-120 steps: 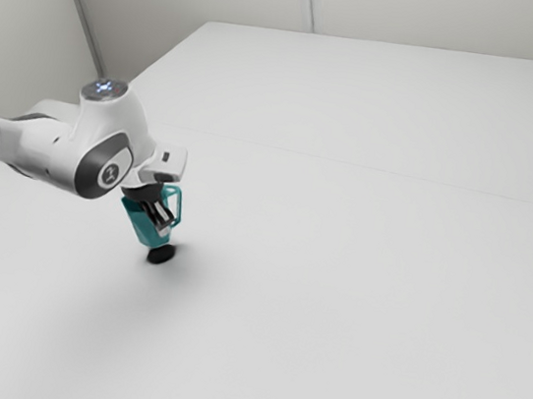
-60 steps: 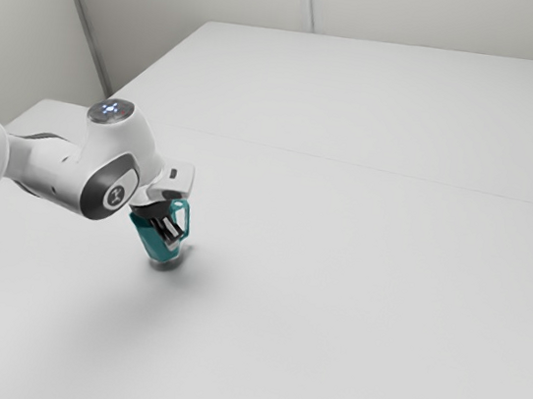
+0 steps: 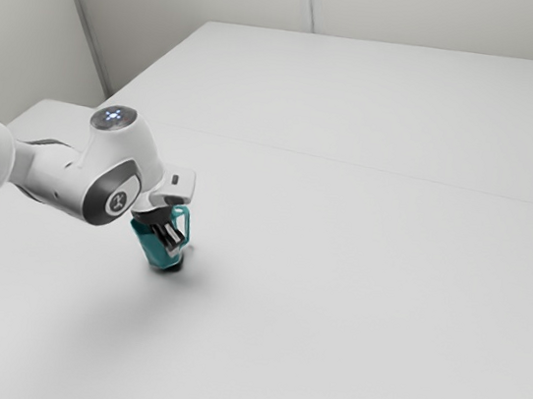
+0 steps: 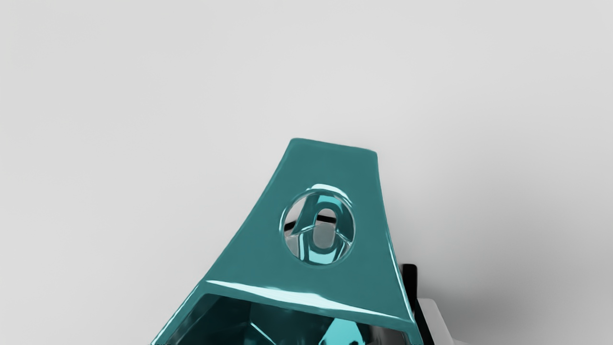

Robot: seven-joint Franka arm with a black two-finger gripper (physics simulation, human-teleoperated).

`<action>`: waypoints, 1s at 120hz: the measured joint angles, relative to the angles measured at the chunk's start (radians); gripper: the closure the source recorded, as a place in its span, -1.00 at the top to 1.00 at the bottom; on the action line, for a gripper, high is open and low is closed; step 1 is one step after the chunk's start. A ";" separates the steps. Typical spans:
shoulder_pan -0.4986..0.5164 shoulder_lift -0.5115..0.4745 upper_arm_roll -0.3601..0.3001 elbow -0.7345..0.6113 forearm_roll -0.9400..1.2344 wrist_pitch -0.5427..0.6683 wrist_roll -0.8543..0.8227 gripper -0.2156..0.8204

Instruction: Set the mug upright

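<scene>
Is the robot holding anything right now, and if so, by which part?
Yes: the gripper holds the mug by its side, near the handle; the exact contact spots can't be told.

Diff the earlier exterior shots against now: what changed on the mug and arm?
Arm, pincer and mug have moved down toward the table and slightly toward the exterior view's right. Nothing newly gripped or released. Unchanged: mug still tilted, in the pincer's grip.

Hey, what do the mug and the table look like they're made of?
The mug looks like glossy plastic or glazed ceramic, judging by its bright highlights; I can't tell which. The table looks matte, perhaps laminate: plain white, with only soft shading.
</scene>
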 joint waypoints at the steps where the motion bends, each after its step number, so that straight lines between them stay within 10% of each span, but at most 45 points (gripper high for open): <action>1: 0.001 0.000 -0.001 0.000 0.000 0.000 0.000 -0.91; 120: -0.036 -0.036 -0.011 0.020 -0.009 -0.053 0.025 -0.15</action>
